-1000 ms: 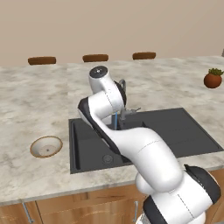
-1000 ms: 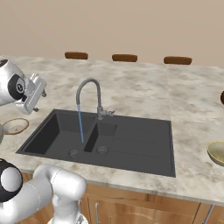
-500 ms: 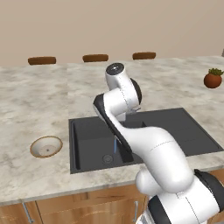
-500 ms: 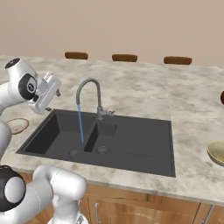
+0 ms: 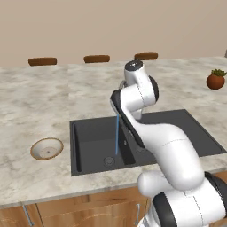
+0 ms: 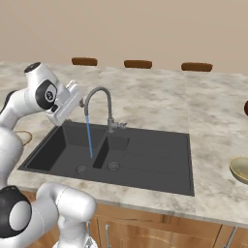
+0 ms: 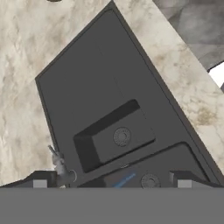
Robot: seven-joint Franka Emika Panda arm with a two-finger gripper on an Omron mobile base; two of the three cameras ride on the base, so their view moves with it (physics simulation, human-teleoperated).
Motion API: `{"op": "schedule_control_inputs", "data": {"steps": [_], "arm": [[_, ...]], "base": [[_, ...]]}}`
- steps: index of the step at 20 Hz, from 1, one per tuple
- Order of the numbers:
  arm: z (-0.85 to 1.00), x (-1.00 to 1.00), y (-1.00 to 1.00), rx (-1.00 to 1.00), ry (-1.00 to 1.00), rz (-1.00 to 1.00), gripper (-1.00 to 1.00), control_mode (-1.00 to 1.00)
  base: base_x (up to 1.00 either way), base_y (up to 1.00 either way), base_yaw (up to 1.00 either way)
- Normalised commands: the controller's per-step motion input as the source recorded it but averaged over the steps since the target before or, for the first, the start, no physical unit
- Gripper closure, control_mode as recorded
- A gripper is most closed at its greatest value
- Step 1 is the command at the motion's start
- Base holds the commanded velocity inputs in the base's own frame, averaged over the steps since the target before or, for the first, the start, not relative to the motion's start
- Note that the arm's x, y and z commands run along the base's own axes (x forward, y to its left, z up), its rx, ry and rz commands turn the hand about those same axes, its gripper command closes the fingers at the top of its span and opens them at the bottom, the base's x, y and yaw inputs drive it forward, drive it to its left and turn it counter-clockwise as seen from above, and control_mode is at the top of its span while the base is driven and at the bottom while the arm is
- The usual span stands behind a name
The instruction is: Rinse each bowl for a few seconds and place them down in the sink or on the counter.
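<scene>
**Observer:** Where are you in the job?

**Arm:** At the start of a rinse, as I judge it. Water runs in a thin blue stream [image 6: 89,138] from the tap [image 6: 99,104] into the near-left basin of the sink [image 6: 160,167], and nothing is under it. My gripper [image 6: 73,97] hangs just left of the tap's spout, above the sink's left end, looking down into the basins. Its jaws stand wide apart and hold nothing.

**Observer:** And the bowls?

**Arm:** Both sit on the counter [image 5: 35,99], well apart from each other. The shallow bowl [image 5: 46,148] with the whitish inside rests to the left of the sink, a little off its rim. The olive-tan bowl [image 6: 240,168] sits off the sink's right end, cut by the frame edge in the right base view. Neither is in the sink.

**Observer:** So what does the next move ask of you?

**Arm:** Picking one — the olive-tan bowl, as I am moving right. I would have to swing past the tap, come down over its rim, and close one finger inside and one outside the wall, since a low round bowl offers little else to grip. Then I'd carry it under the stream without knocking the spout.

**Observer:** Anything else nearby?

**Arm:** A small potted plant [image 5: 216,80] far right — out of my way.
</scene>
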Motion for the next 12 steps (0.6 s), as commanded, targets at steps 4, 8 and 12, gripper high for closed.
{"op": "schedule_control_inputs", "data": {"steps": [4, 8, 12], "arm": [[0.04, -0.01, -0.72, 0.05, 0.03, -0.12, -1.0, -1.0], [0.01, 0.0, -0.72, 0.05, 0.06, -0.12, -1.0, -1.0], [0.0, 0.0, -0.62, 0.05, 0.06, -0.13, -1.0, -1.0]], "base": [[0.0, 0.0, 0.0], [0.0, 0.0, 0.0], [0.0, 0.0, 0.0]]}}
